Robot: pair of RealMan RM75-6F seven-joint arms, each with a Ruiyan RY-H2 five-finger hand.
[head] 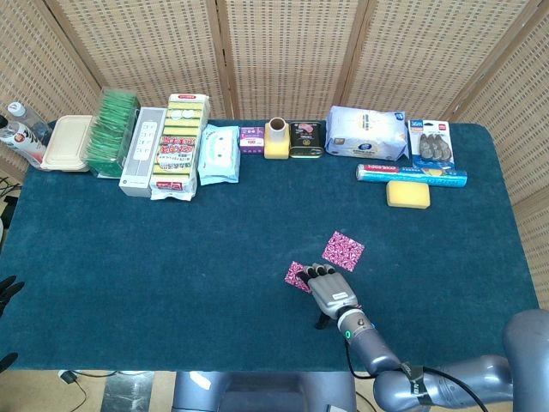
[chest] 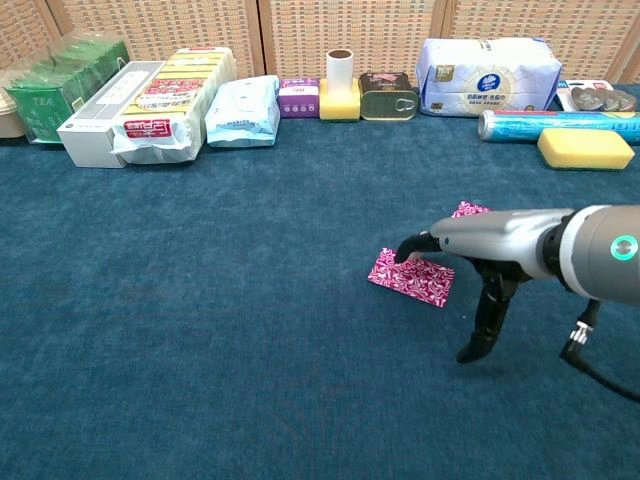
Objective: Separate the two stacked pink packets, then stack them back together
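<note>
Right hand (head: 330,290) low over the table (head: 129,257), toward the front edge and a little right of centre. Fingertips (chest: 410,247) press flat on the near pink packet (chest: 410,277); thumb hangs down toward the cloth behind it, touching nothing that can be made out. Not a grasp: the fingers rest on top of the packet, nothing is enclosed, fingers extended rather than curled. Forearm runs back off the front right corner.

Near pink packet lies flat on the blue cloth, its rear part under the fingertips in the head view. Far pink packet (head: 343,251) lies flat just beyond and to the right, toward the back edge, apart from the first with bare cloth between them in the head view; in the chest view only its corner (chest: 468,210) shows above the hand.

Left hand (head: 7,287): only a dark sliver at the left edge of the table, off the cloth; whether it is open or closed cannot be told.

Along the back edge, well apart from the packets: yellow sponge (head: 407,194), blue foil roll (head: 412,174), white tissue pack (head: 367,133), tin can (head: 306,140).
</note>
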